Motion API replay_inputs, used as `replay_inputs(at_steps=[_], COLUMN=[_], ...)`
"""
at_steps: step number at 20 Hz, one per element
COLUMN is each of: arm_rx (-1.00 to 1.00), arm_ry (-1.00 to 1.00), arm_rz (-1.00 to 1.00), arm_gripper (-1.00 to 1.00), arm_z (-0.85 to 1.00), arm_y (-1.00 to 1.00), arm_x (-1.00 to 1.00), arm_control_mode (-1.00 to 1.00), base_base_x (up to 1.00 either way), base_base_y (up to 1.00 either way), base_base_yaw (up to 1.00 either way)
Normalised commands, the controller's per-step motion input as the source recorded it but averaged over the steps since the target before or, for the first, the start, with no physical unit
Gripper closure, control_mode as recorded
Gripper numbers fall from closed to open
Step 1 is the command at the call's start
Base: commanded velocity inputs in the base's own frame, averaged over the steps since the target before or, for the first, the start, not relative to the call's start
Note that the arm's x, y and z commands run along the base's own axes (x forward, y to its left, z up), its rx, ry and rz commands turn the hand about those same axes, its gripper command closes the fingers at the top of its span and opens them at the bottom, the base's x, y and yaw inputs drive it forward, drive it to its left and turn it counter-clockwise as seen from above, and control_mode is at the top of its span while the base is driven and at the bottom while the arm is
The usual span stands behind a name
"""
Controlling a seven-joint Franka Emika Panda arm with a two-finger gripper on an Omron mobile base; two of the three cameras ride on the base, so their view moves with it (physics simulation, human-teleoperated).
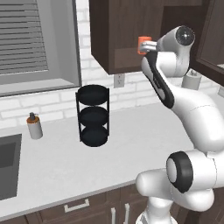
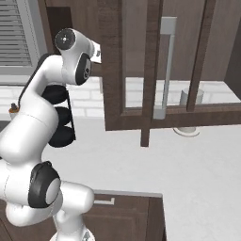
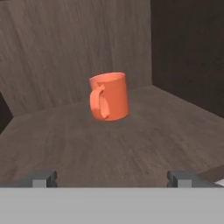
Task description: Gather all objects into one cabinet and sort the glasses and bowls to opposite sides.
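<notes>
Up inside the dark-brown wooden wall cabinet (image 1: 113,39), on its matt, grained shelf, an orange mug (image 3: 109,96) stands upright near the back wall, handle turned toward me and slightly left. My jaws (image 3: 113,178) are spread wide and empty, well short of it. I judge the mug light, rigid and smooth-glazed, so slippery; gripping across the rim wall looks safest. Below on the pale worktop (image 1: 57,162) stands a black three-tier round rack (image 1: 92,115).
</notes>
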Motion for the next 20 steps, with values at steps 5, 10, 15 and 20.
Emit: replay_inputs(at_steps=[5, 10, 15, 20], arm_rx=[0.0, 0.0, 0.0, 0.0], arm_ry=[0.0, 0.0, 0.0, 0.0], arm_rz=[0.0, 0.0, 0.0, 0.0], arm_gripper=[-1.0, -1.0, -1.0, -1.0], arm_z=[0.0, 0.0, 0.0, 0.0], arm_y=[0.0, 0.0, 0.0, 0.0], arm_x=[0.05, 0.0, 0.0, 0.0], arm_control_mode=[-1.0, -1.0, -1.0, -1.0], base_base_x=[0.0, 0.0, 0.0, 0.0], base_base_y=[0.0, 0.0, 0.0, 0.0], base_base_yaw=[0.0, 0.0, 0.0, 0.0])
